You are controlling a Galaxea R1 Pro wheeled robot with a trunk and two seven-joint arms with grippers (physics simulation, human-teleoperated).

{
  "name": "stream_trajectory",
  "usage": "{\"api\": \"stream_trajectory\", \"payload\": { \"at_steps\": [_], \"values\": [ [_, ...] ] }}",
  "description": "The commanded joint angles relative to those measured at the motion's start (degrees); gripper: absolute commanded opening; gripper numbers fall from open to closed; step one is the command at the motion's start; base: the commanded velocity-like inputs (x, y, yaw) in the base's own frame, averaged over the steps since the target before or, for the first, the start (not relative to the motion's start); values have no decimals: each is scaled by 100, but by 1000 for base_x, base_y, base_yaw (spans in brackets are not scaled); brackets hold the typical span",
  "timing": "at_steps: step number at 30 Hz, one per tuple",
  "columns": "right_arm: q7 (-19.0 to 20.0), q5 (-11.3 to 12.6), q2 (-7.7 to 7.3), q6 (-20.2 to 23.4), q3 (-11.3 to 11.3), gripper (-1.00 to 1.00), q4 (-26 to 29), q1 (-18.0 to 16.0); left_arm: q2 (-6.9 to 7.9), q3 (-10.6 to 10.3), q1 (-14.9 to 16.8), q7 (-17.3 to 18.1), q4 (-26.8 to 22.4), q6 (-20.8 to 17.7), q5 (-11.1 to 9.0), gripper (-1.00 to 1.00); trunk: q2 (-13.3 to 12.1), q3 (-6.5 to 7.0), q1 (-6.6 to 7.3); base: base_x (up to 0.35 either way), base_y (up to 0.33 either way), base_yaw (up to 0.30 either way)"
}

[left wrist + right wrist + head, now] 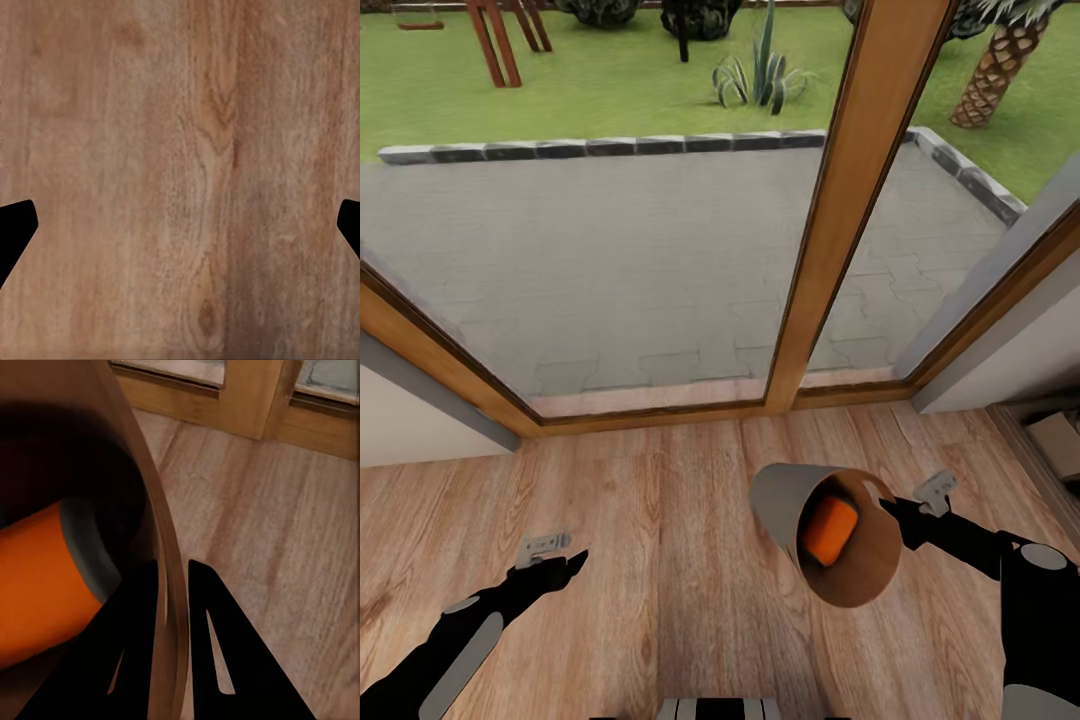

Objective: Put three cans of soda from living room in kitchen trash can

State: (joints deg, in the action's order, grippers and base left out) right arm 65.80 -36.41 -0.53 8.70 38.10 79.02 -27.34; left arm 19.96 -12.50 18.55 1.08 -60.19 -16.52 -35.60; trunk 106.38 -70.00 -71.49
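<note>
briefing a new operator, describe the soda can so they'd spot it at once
Start at the wood-framed glass doors and look down over the plank floor to the right gripper, which holds the tilted grey bin by its rim. The orange can lies inside against the brown lining.

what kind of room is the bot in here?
Probably a living room edge by a patio: wood plank floor, wood-framed glass doors facing paving and lawn. The right gripper holds the bin with an orange can inside.

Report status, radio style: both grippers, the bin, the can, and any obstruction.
Right gripper shut on trash can rim, bin tilted off the wood floor. Orange soda can inside. Left gripper open, empty. Glass doors directly ahead.
</note>
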Motion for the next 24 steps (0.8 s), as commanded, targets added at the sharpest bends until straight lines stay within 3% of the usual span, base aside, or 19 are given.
{"api": "stream_trajectory", "payload": {
  "at_steps": [1,6,7,12,14,16,19,20,21,22,24],
  "values": [
    [15,21,0,32,-7,-100,1,-3,0,1,0,-1,3,0,0,100,0,0,0,0,0,0],
    [-24,-35,1,357,-67,-100,32,-7,-1,2,0,-2,64,0,0,100,0,0,0,0,0,0],
    [-24,-54,-8,807,-118,-100,103,-8,-1,1,0,-2,105,0,0,100,0,0,0,0,0,0],
    [-3,-88,-85,1558,-219,-100,234,-21,-1,2,0,-3,141,0,-1,100,0,0,0,0,0,0],
    [8,-154,-108,1693,-234,-100,249,-53,-1,2,0,-3,145,0,-1,100,0,0,0,0,0,0],
    [110,-472,-256,2226,-319,-100,257,-272,-1,2,0,1,147,0,0,100,0,0,0,0,0,0],
    [495,-847,-581,2869,-758,-100,249,-616,-4,2,0,4,148,0,0,100,0,0,0,0,0,0],
    [865,-1106,-872,3382,-1230,-100,213,-894,-11,2,0,14,148,0,0,100,0,0,0,0,0,0],
    [972,-1195,-956,3577,-1397,-100,198,-985,-12,2,0,16,148,0,0,100,0,0,0,0,0,0],
    [1141,-1376,-1090,3956,-1735,-100,148,-1160,-15,2,0,19,148,0,0,100,0,0,0,0,0,0],
    [1291,-1635,-1220,4356,-2183,-100,-35,-1387,-16,2,0,21,148,0,0,100,0,0,0,0,0,0]
  ]
}}
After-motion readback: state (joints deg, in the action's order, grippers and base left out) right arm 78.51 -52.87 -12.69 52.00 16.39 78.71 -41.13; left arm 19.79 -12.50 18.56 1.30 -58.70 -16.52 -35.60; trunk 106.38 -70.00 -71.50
